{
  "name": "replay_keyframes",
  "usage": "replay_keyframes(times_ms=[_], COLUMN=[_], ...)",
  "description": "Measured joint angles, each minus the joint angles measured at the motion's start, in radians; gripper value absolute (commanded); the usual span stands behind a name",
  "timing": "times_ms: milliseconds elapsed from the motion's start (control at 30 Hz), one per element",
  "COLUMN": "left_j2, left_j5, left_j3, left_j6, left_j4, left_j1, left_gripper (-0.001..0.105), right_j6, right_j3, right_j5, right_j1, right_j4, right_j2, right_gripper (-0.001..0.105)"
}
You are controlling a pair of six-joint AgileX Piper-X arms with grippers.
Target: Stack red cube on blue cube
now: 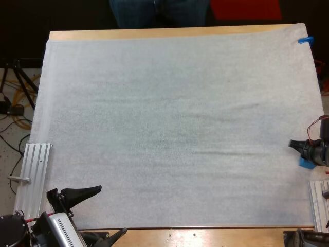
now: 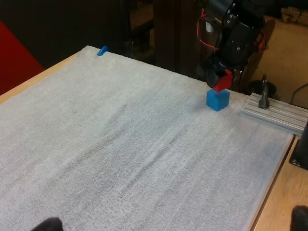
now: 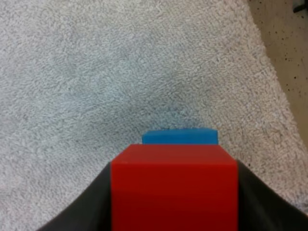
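Two cubes, both at the 3 o'clock edge of the white mat (image 1: 169,128).

- **Red cube** (image 3: 174,187): smooth and square-faced, clamped from both sides between the black fingers (image 3: 89,209) of the right gripper (image 2: 219,79). Its lower part is cut off in the right wrist view.
- **Blue cube** (image 2: 217,98): sits on the mat directly beneath the red one and is largely hidden from above by the arm. Whether the two touch cannot be told.
- **Left gripper** (image 1: 110,210): at 7 o'clock, jaws spread wide, holding nothing.
- **Mat:** towelling, nubbly, faintly creased.
- **Table** (image 1: 205,235): pale wood, with a bare strip along 6 and 12 o'clock.
- **Ribbed aluminium rail** (image 1: 33,172): at 8 o'clock.
- **Second rail** (image 2: 274,113): just beside the blue cube.
- **A person's legs** (image 1: 159,13): at 12 o'clock beyond the table, cut off above the thighs.
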Motion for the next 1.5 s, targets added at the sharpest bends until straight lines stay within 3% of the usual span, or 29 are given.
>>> replay_keyframes(times_ms=[633,733,800,900,967,1267,1500], left_j2=[0.000,0.000,0.000,0.000,0.000,0.000,0.000], left_j5=[0.000,0.000,0.000,0.000,0.000,0.000,0.000], left_j3=[0.000,0.000,0.000,0.000,0.000,0.000,0.000], left_j6=[0.000,0.000,0.000,0.000,0.000,0.000,0.000], left_j4=[0.000,0.000,0.000,0.000,0.000,0.000,0.000], left_j1=[0.000,0.000,0.000,0.000,0.000,0.000,0.000], left_gripper=[0.087,0.087,0.087,0.087,0.087,0.087,0.087], right_j6=[0.024,0.024,0.024,0.024,0.024,0.024,0.017], right_j3=[0.000,0.000,0.000,0.000,0.000,-0.002,-0.078], right_j5=[0.039,0.039,0.039,0.039,0.039,0.039,0.023], right_j1=[0.000,0.000,0.000,0.000,0.000,0.000,0.000], right_j4=[0.001,-0.004,-0.005,-0.005,-0.008,-0.020,0.034], right_j2=[0.043,0.043,0.043,0.043,0.043,0.043,-0.017], right_gripper=[0.005,0.015,0.034,0.052,0.056,0.058,0.058])
